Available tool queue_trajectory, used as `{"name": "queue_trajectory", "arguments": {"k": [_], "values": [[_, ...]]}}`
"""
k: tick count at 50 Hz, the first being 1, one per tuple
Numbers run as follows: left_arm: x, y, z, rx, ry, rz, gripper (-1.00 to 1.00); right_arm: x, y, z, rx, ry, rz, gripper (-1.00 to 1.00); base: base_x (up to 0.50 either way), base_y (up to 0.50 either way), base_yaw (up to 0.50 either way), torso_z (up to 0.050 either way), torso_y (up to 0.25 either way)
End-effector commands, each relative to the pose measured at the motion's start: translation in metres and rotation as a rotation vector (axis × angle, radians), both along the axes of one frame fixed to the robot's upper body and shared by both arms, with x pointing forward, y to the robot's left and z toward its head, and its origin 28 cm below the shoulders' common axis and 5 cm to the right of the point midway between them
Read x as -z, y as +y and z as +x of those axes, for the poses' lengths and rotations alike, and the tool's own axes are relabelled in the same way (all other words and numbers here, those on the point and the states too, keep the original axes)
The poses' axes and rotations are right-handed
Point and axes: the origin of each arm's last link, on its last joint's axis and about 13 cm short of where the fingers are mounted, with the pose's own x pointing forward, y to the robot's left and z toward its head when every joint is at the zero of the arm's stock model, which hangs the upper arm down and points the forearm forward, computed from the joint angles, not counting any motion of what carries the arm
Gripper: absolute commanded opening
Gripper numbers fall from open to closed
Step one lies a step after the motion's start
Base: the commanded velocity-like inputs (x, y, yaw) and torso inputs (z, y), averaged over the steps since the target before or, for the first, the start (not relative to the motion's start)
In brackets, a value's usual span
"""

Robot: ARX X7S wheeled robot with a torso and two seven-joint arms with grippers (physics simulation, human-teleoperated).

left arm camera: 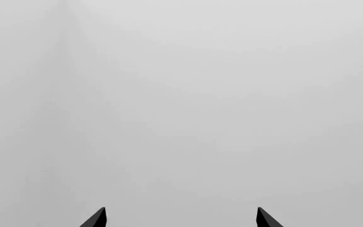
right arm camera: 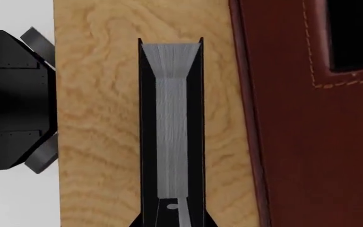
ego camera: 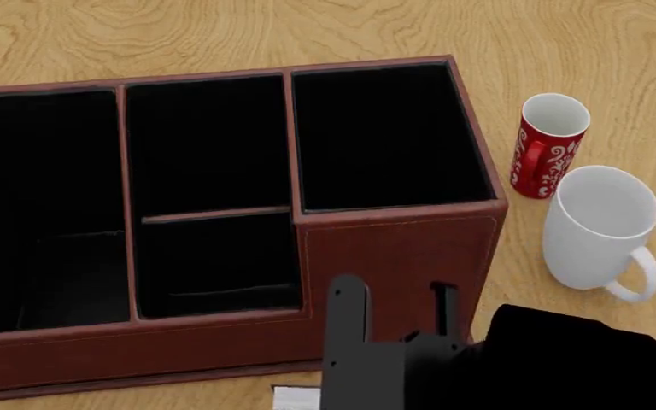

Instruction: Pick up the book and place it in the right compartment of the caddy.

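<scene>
Head view steeply down over caddy (ego camera: 396,256)

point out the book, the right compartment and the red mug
book (right arm camera: 172,127), right wrist view, on its grey page edge between the black covers
right compartment (ego camera: 388,137), head view, on its black lining
red mug (ego camera: 541,158), head view, on its patterned outer wall

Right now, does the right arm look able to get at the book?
Probably yes. In the right wrist view the book stands on its edge straight ahead of the right gripper, pages facing the camera, with bare wood between it and the caddy wall. Whether the fingers have closed is unclear.
</scene>
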Motion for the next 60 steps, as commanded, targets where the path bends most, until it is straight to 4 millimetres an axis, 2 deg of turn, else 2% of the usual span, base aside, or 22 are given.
{"name": "queue_trajectory", "arguments": {"k": [1, 14, 24, 35, 48, 60], "values": [[0.000, 0.000, 0.002, -0.001, -0.004, -0.004, 1.00, -0.029, 0.000, -0.014, -0.041, -0.055, 0.022, -1.00, 0.00, 0.00, 0.00, 0.000, 0.000], [0.000, 0.000, 0.001, -0.002, -0.008, -0.005, 1.00, -0.057, -0.006, -0.045, -0.067, -0.077, 0.064, -1.00, 0.00, 0.00, 0.00, 0.000, 0.000], [-0.001, 0.000, -0.002, -0.004, -0.014, -0.006, 1.00, -0.079, -0.006, -0.060, -0.086, -0.118, 0.135, -1.00, 0.00, 0.00, 0.00, 0.000, 0.000], [-0.001, 0.001, -0.003, -0.007, -0.016, -0.007, 1.00, -0.100, -0.001, -0.063, -0.082, -0.202, 0.236, -1.00, 0.00, 0.00, 0.00, 0.000, 0.000], [0.000, 0.001, -0.003, -0.008, -0.016, -0.008, 1.00, -0.131, 0.001, -0.077, -0.092, -0.310, 0.484, -1.00, 0.00, 0.00, 0.00, 0.000, 0.000], [0.000, 0.001, -0.002, -0.009, -0.017, -0.008, 1.00, -0.149, -0.002, -0.078, -0.089, -0.416, 0.663, -1.00, 0.00, 0.00, 0.00, 0.000, 0.000]]}}
